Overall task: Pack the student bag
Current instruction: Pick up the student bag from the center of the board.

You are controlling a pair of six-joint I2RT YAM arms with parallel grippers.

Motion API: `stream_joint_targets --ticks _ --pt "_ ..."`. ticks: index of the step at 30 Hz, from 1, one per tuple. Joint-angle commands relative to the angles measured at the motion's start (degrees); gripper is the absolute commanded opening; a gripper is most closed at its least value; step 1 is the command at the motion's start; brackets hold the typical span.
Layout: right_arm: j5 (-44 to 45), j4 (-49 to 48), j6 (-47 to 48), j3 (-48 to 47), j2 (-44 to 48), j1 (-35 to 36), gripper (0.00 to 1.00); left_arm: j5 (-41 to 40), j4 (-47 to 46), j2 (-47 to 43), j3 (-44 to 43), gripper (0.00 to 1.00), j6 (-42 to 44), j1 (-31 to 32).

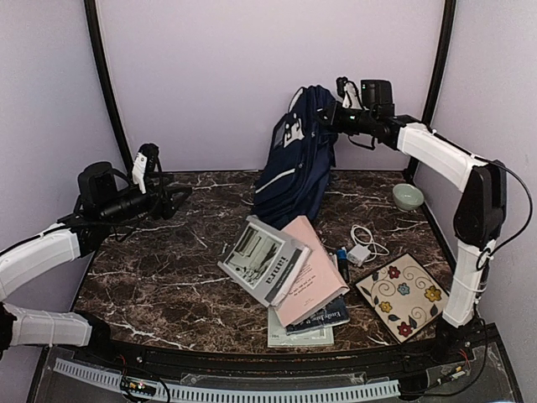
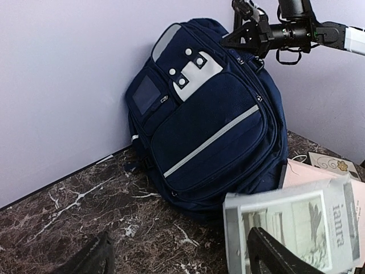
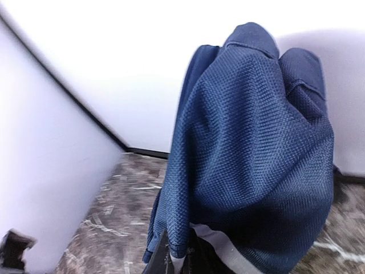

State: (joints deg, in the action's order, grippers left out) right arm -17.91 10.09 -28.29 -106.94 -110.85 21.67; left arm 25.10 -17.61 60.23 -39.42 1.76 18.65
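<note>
The navy-blue student bag point(image 1: 295, 164) stands upright against the back wall, its grey patch and front pockets facing left; the left wrist view shows its front point(image 2: 211, 125). My right gripper point(image 1: 330, 114) is at the bag's top and is shut on a fold of its blue fabric point(image 3: 239, 142); the pinch shows at the bottom of the right wrist view point(image 3: 183, 260). It also shows in the left wrist view point(image 2: 246, 35). My left gripper point(image 1: 174, 201) hovers over the table left of the bag, open and empty, fingers wide apart point(image 2: 182, 254).
In front of the bag lies a pile of books: a grey one point(image 1: 263, 260) on top, a pink one point(image 1: 312, 270), darker ones beneath. A white charger with cable point(image 1: 362, 250), a floral tile point(image 1: 403, 295) and a green bowl point(image 1: 408, 197) sit at the right.
</note>
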Motion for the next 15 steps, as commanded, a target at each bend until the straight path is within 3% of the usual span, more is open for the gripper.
stream_joint_targets --ticks 1,8,15 --pt "-6.7 -20.6 5.1 -5.3 8.4 3.2 0.00 -0.6 -3.0 -3.2 0.6 0.83 0.7 0.2" --pt "7.0 -22.4 11.5 -7.5 10.0 5.2 0.00 -1.3 -1.6 -2.0 0.4 0.83 1.3 0.2" --pt "-5.3 -26.4 10.0 -14.6 8.4 6.2 0.00 2.2 0.7 -1.6 -1.8 0.83 1.8 0.2"
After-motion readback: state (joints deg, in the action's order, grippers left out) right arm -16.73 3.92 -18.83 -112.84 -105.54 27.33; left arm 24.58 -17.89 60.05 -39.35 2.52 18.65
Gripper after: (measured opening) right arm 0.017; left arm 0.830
